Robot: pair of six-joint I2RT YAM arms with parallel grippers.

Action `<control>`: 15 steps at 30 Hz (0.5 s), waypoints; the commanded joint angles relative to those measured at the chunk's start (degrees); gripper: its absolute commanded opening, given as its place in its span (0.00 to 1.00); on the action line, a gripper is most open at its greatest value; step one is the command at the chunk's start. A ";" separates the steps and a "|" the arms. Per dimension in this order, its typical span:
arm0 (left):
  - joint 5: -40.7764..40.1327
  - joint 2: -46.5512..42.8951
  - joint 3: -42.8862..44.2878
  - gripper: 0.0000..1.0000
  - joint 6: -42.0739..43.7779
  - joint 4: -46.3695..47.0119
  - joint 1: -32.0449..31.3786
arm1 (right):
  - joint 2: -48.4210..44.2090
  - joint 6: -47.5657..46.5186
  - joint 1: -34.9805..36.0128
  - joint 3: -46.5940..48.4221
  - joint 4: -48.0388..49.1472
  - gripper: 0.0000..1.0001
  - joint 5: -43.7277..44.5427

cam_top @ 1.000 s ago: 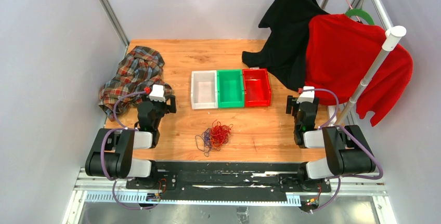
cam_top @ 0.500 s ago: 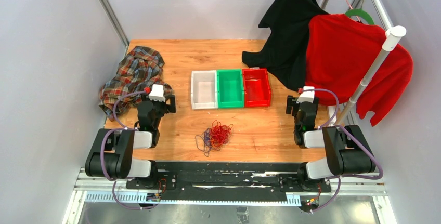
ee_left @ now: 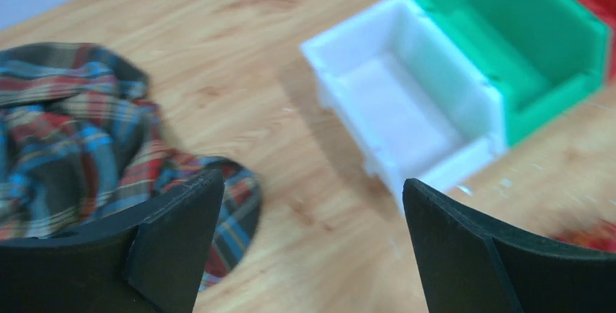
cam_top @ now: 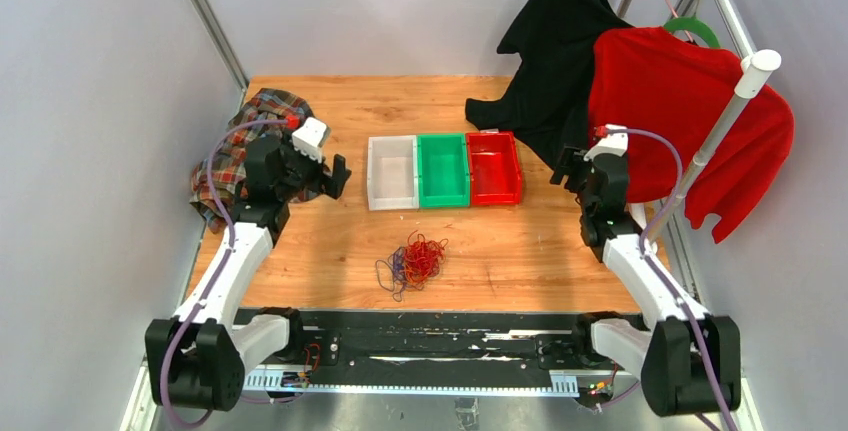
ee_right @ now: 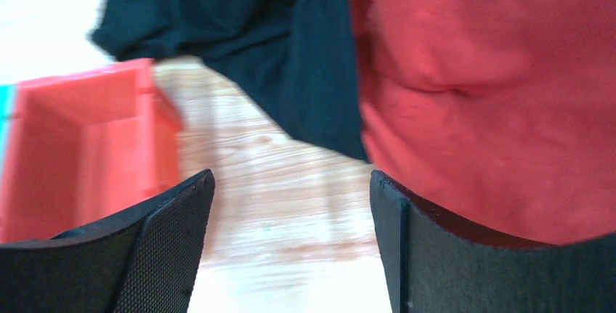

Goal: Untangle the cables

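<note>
Left arm (cam_top: 232, 263), right arm (cam_top: 645, 276), black joints, white links, lilac hoses (cam_top: 213, 186), white wrist camera (cam_top: 310, 134), textured black fingers (ee_right: 156, 255)

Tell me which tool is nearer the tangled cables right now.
Left. The left tool hovers beyond and to the left of the cables, beside the white bin. The right tool is farther off to their right, past the red bin.

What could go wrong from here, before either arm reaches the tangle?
The cables form one dense clump of thin strands, so a pinch may lift the whole clump rather than one strand. The open left gripper sits beside the plaid shirt, and the open right gripper faces the black garment and red sweater; either might snag fabric.
</note>
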 commanded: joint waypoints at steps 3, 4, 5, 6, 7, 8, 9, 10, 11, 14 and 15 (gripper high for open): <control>12.87 -1.65 5.60 0.98 2.68 -25.03 -6.67 | -8.77 23.71 0.22 0.30 -7.49 0.78 -19.99; 12.46 -1.26 6.04 0.98 2.71 -26.32 -8.36 | -9.59 27.42 0.22 -0.49 -7.86 0.78 -21.59; 12.36 -0.86 6.52 0.98 2.68 -27.46 -9.73 | -9.96 30.75 0.19 -1.92 -6.69 0.78 -22.86; 12.42 -0.51 6.83 0.98 2.60 -28.61 -10.92 | -9.73 30.99 0.13 -2.94 -4.74 0.78 -26.69; 12.45 -0.08 7.03 0.98 2.58 -29.50 -12.05 | -9.08 29.07 0.53 -3.09 -3.58 0.78 -30.74; 12.44 0.40 7.32 0.98 2.43 -30.37 -13.51 | -8.09 26.95 2.42 -2.33 -4.78 0.78 -32.48; 12.25 1.00 7.58 0.98 2.46 -31.24 -14.74 | -7.45 25.12 4.33 -0.35 -9.95 0.78 -31.27; 11.93 1.66 7.67 0.98 2.13 -31.73 -15.97 | -7.20 23.36 7.07 1.14 -14.45 0.77 -28.94; 11.91 2.22 7.57 0.98 1.49 -32.06 -17.15 | -7.50 21.88 9.77 1.44 -16.27 0.76 -26.48; 12.83 3.42 6.31 0.98 1.29 -32.62 -19.53 | -10.60 20.23 18.95 -0.20 -17.25 0.77 -19.34; 12.76 3.53 5.77 0.98 3.43 -32.96 -19.86 | -11.18 19.87 21.91 -0.37 -17.96 0.77 -16.63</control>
